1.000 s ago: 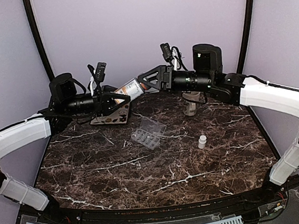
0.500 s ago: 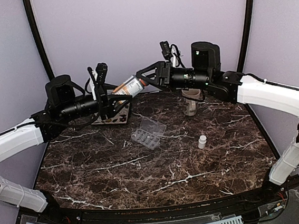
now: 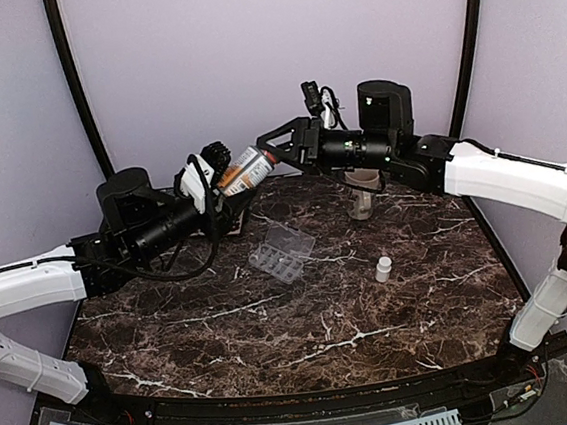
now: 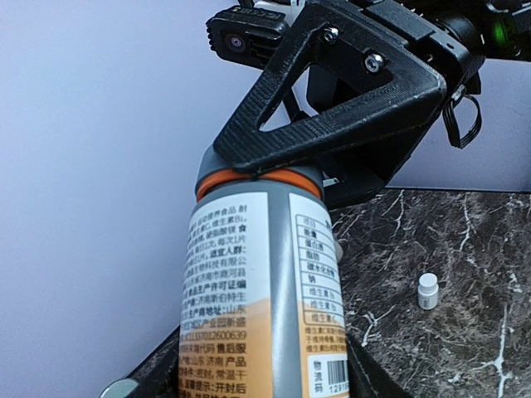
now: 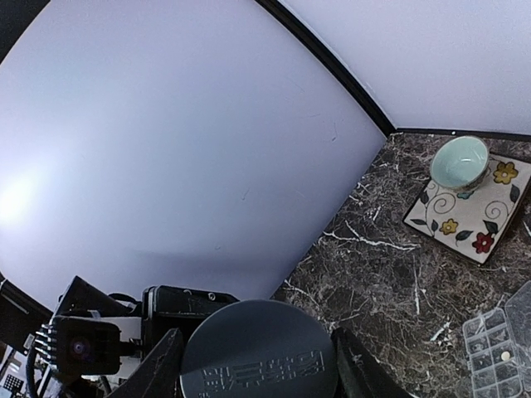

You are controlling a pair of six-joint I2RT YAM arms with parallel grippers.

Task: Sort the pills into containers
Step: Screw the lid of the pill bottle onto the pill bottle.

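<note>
Left gripper is clamped round the orange pill bottle, upper middle of the top view, and the right gripper is squeezing its cap. The label's tiny Chinese print plus a barcode, brand unreadable. Pill organizer sits mid-frame on the marble table.

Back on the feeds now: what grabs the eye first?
The orange pill bottle held tilted in the air above the back middle of the table, the left tool on its body and the right tool on its cap end. Below, the clear pill organizer lies open mid-table, a small white bottle to its right.
</note>
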